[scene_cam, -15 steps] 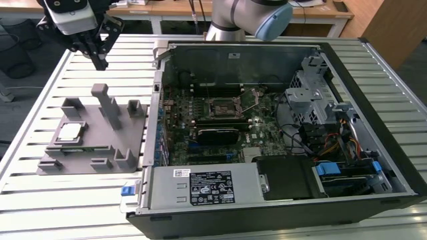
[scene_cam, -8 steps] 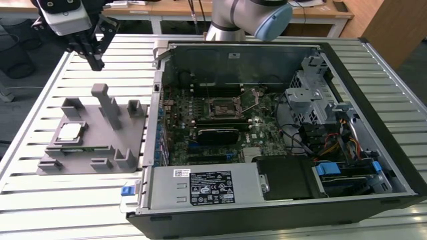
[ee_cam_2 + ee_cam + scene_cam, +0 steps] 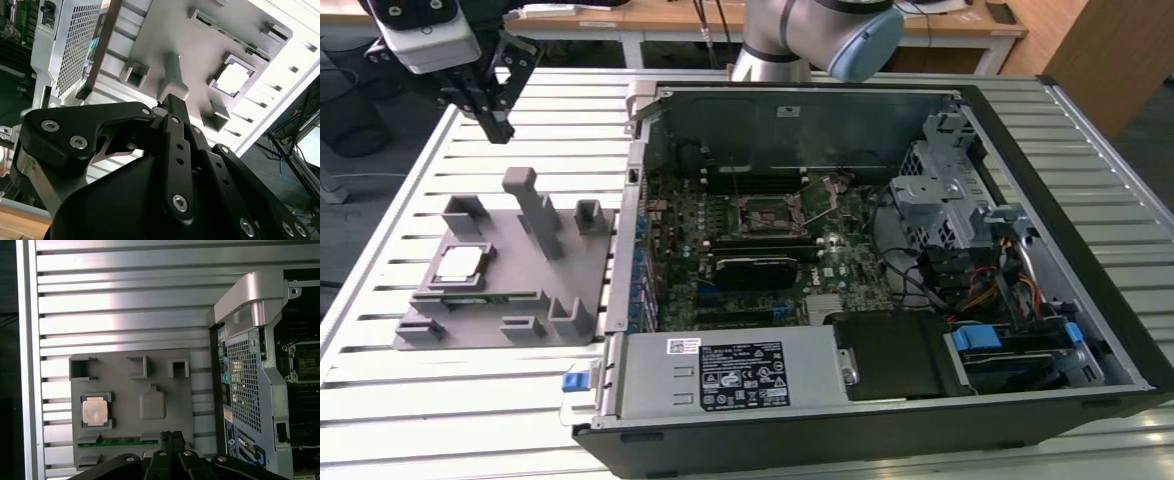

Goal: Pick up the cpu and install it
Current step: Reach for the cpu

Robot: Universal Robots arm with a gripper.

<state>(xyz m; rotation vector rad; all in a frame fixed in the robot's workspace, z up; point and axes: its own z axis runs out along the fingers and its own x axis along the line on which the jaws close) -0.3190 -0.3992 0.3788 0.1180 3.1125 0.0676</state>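
Fig. 1: 1 cpu, a small square chip with a pale silvery top and tan rim. I see it lying flat, top face up, seated in a square recess of the grey fixture, at the exterior view's left.

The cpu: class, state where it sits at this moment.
The cpu sits in a square recess of the grey fixture, on the exterior view's left, beside the open computer case.
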